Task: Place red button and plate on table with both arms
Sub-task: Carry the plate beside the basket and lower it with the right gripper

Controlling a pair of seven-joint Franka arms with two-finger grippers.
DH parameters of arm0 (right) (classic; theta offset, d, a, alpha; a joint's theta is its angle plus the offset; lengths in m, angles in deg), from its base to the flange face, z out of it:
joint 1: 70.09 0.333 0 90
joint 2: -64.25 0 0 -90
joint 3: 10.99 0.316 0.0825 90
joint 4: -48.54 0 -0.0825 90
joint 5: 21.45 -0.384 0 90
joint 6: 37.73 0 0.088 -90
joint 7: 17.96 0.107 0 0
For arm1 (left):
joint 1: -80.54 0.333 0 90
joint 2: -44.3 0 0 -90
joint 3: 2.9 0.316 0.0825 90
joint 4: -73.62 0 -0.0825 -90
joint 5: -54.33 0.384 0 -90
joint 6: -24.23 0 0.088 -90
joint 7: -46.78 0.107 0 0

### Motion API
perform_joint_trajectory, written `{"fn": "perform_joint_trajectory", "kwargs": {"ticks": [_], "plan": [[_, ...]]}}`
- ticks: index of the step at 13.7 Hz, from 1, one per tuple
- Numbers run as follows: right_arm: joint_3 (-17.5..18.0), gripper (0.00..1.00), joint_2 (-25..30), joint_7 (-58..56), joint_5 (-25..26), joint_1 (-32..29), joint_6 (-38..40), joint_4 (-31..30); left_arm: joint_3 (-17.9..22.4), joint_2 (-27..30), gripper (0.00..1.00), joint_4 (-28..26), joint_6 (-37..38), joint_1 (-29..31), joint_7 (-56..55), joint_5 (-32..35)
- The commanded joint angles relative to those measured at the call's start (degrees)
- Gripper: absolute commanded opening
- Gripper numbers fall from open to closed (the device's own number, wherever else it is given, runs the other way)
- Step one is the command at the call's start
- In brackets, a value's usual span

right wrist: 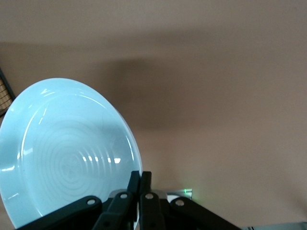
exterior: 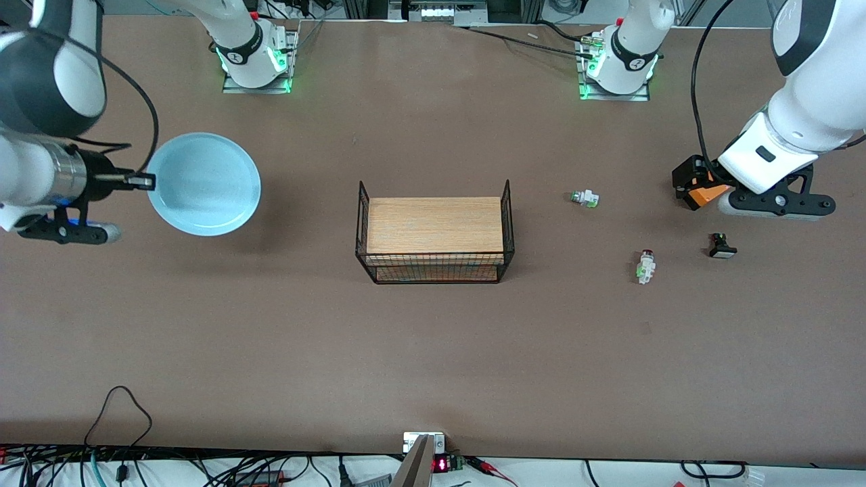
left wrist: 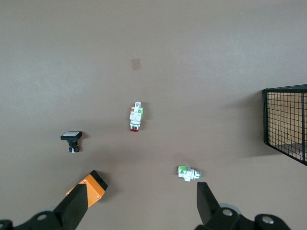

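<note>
Plate (exterior: 204, 184) hangs over the worktop (exterior: 270, 338), its rim pinched by the right gripper (exterior: 141, 180). Left gripper (left wrist: 144, 203), spread wide, hovers near the red button (exterior: 646, 265).

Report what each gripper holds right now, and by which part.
The right gripper pinches the plate by its rim, at the edge toward the right arm's end of the table. The left gripper is open over the table, holding nothing.

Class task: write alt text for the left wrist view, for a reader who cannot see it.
Three small switches lie apart on the brown table under the open left tool: the red button, a black switch and a white-green switch. A wire rack shows at the edge.
</note>
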State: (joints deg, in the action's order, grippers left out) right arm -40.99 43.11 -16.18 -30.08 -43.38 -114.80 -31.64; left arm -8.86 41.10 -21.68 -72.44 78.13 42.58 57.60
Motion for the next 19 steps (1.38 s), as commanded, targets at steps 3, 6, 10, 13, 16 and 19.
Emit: {"fn": "perform_joint_trajectory", "kwargs": {"ticks": [3,6,10,13,16,19], "plan": [[0.7,0.00,-5.7,-3.9,-1.3,-2.4,-9.5,-1.6,0.2,1.0,1.00,-0.7,0.3,-0.4,-0.3,-0.7],[0.7,0.00,-10.6,-4.7,-5.6,-5.2,-13.8,-1.6,0.2,0.9,1.00,-0.5,0.3,-0.5,-0.3,-0.6],[0.9,0.00,-16.6,-9.0,-13.0,-10.6,-19.5,-1.6,0.2,0.8,1.00,-0.4,0.3,-0.6,-0.3,-0.2],[0.9,0.00,-19.5,-16.9,-13.2,-11.9,-24.6,-2.2,0.2,0.5,1.00,0.7,0.4,-0.8,-0.3,-0.2],[1.1,0.00,-19.9,-20.4,-13.3,-11.9,-29.7,-5.7,0.2,0.5,1.00,0.7,0.4,-0.9,-0.3,-0.2],[2.2,0.00,-20.3,-20.9,-13.3,-11.9,-34.3,-8.6,0.2,0.5,1.00,0.7,0.4,-0.9,-0.3,-0.2]]}}
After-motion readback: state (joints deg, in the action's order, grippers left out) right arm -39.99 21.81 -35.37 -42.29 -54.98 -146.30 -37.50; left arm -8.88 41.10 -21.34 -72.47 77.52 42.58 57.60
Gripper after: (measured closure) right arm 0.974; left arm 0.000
